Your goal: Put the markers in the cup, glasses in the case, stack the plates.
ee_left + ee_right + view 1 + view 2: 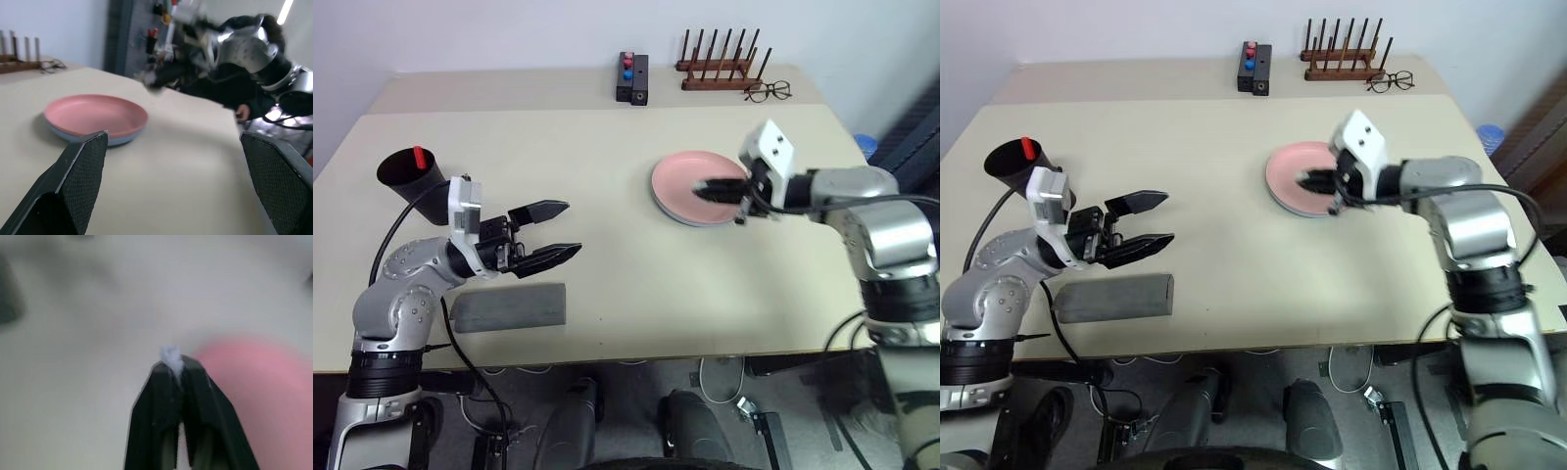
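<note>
Presently closed tight, right gripper (705,188), fingers pressed together over the pink plate (683,181), with a small white bit on the tip of one finger in the right wrist view, no marker held, though blurred and hard to confirm; left gripper (558,230) spread wide, empty, hovering above bare table (607,157) on the near left, pointing right toward the plates; pink plate stacked on the light blue plate (115,140), blue rim showing beneath it, right of centre; black cup (411,176) at the far left edge, tilted behind the left arm, red-capped marker (418,157) standing inside it; grey case (509,306) lying flat just near of the left gripper, close to the near edge, flap closed; sunglasses nowhere to be made out, possibly inside the case, cannot tell; at the far side, a black box with red and blue buttons (632,78), a wooden peg rack (719,64), and thin wire-framed spectacles (768,92) just right of the rack; nothing lying between the right gripper and the cup except the left gripper and open tabletop.
</note>
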You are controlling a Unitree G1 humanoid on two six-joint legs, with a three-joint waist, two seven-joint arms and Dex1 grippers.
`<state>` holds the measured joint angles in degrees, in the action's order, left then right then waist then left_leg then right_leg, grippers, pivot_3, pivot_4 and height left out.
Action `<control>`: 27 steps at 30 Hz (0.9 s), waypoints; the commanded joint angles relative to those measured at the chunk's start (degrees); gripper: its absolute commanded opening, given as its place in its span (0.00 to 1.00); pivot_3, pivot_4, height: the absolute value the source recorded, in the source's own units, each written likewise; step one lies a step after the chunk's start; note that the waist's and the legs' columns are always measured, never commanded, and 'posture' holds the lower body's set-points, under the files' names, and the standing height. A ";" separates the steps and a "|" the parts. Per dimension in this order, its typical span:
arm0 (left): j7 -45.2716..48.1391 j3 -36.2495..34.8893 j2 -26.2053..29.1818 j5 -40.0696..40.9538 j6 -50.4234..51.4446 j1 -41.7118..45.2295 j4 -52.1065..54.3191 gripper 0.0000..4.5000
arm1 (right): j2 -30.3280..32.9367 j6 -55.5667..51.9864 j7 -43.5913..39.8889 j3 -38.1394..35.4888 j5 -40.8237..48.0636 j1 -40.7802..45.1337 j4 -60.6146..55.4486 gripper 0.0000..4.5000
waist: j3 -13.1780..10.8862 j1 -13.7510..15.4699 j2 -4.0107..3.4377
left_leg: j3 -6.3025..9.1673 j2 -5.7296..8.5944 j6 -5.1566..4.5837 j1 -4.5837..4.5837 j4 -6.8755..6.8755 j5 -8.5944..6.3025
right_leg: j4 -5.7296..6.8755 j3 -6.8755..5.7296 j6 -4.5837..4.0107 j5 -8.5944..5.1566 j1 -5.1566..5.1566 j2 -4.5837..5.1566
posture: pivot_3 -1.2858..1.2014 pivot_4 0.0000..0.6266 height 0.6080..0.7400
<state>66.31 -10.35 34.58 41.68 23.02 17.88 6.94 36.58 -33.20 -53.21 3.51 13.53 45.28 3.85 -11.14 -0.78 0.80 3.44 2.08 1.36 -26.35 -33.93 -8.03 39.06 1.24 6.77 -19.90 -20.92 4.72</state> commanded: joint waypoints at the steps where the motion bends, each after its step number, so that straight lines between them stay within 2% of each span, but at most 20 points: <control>1: -1.90 -1.25 -1.01 -1.48 -3.44 -0.02 1.05 1.00 | -2.44 7.73 8.69 2.61 -8.03 3.17 11.40 0.08 | 0.00 0.35 0.00 | 0.01 0.02 0.01 0.00 -0.01 0.01 | 0.00 -0.02 -0.01 0.00 -0.03 -0.01 | 0.52 0.24 0.96; 4: -3.24 -2.09 -1.33 -1.98 -4.73 0.03 0.68 1.00 | -3.35 13.04 12.32 5.75 -13.53 3.86 17.83 0.32 | 0.00 0.45 0.00 | 0.02 0.10 0.01 -0.03 -0.03 0.02 | 0.00 -0.04 0.00 0.00 -0.20 -0.01 | 0.52 0.24 0.96; 9: -4.12 -2.38 -0.99 -1.45 -4.33 -0.58 1.44 1.00 | -3.14 15.43 11.41 5.15 -13.79 4.16 18.46 0.91 | -0.02 -0.35 -0.04 | -0.03 0.04 0.02 -0.09 0.06 0.05 | 0.13 0.00 0.02 0.01 -0.19 -0.13 | 0.52 0.24 0.96; 10: -4.07 -2.54 -0.86 -1.51 -4.49 -0.52 1.16 1.00 | -3.50 14.63 10.86 4.14 -12.45 4.66 17.93 0.99 | -0.02 -0.43 -0.04 | -0.03 0.00 0.02 -0.07 0.06 0.05 | 0.14 0.00 0.02 0.01 -0.17 -0.17 | 0.52 0.24 0.96; 14: -4.31 -3.18 -0.47 -1.23 -4.30 0.03 0.39 1.00 | -4.68 10.28 6.25 -1.26 -3.97 6.01 14.23 0.99 | -0.03 -0.29 -0.04 | -0.04 0.00 0.03 -0.05 0.04 0.06 | 0.18 0.00 0.02 0.01 -0.15 -0.19 | 0.52 0.24 0.96; 17: -4.38 -3.64 -0.25 -2.41 -5.50 0.07 -0.50 1.00 | -3.12 10.27 1.31 -2.31 -0.77 3.90 10.48 0.99 | -0.02 -0.20 -0.04 | -0.03 0.00 0.03 -0.05 0.04 0.05 | 0.18 -0.01 0.02 0.01 -0.14 -0.19 | 0.52 0.24 0.96; 20: -4.90 -3.78 -0.77 -2.26 -5.69 -0.25 -0.45 1.00 | -0.52 11.52 -5.23 -2.67 2.56 -1.68 3.86 0.99 | -0.01 0.23 -0.02 | 0.01 0.00 0.02 -0.04 0.03 0.05 | 0.14 -0.06 0.02 0.01 -0.08 -0.17 | 0.52 0.24 0.96; 22: -5.53 -3.39 -1.58 -2.41 -6.18 -0.83 0.01 1.00 | 1.27 10.58 -10.08 -5.70 8.21 -6.94 -1.76 0.99 | -0.01 0.37 -0.02 | 0.04 0.03 0.01 -0.04 0.00 0.04 | 0.08 -0.11 0.02 0.01 0.00 -0.12 | 0.52 0.24 0.96; 27: -4.75 -2.77 -0.89 -1.18 -4.28 -3.75 1.58 1.00 | 6.25 10.63 -14.93 -8.62 12.44 -16.64 -8.94 0.99 | -0.02 -0.03 -0.02 | 0.05 0.03 -0.01 -0.03 -0.02 0.02 | 0.05 -0.07 0.02 0.01 0.03 0.00 | 0.52 0.24 0.96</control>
<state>61.07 -12.54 33.07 39.37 18.30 14.62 6.07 41.56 -23.12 -66.27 -2.26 23.41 28.77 -1.31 -11.16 -0.80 0.78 3.49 2.07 1.36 -26.35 -33.94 -8.02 39.12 1.20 6.78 -19.90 -20.89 4.72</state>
